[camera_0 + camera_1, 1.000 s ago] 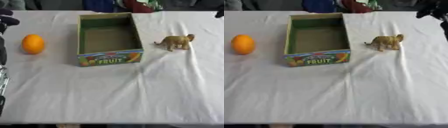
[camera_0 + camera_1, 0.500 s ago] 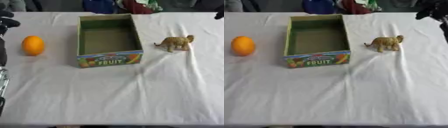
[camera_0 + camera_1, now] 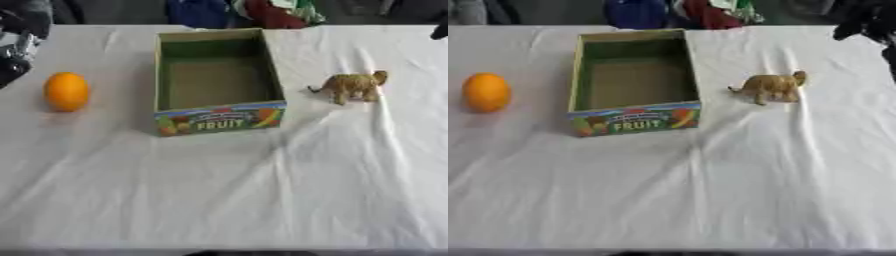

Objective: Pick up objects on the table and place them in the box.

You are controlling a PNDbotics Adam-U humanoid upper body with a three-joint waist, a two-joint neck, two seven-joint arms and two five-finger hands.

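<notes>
While the box (image 3: 219, 82) is standing open near the middle of the white tablecloth (image 3: 227, 190), its long axis is running from left to right, and the "FRUIT" side is facing near. An orange (image 3: 66, 91) is lying to its left, apart from it. A toy animal (image 3: 772, 86) is standing to its right, its head pointing right. The left hand (image 3: 19, 37) is showing at the far left and the right hand (image 3: 866, 22) at the far right; I cannot tell how their fingers are standing.
</notes>
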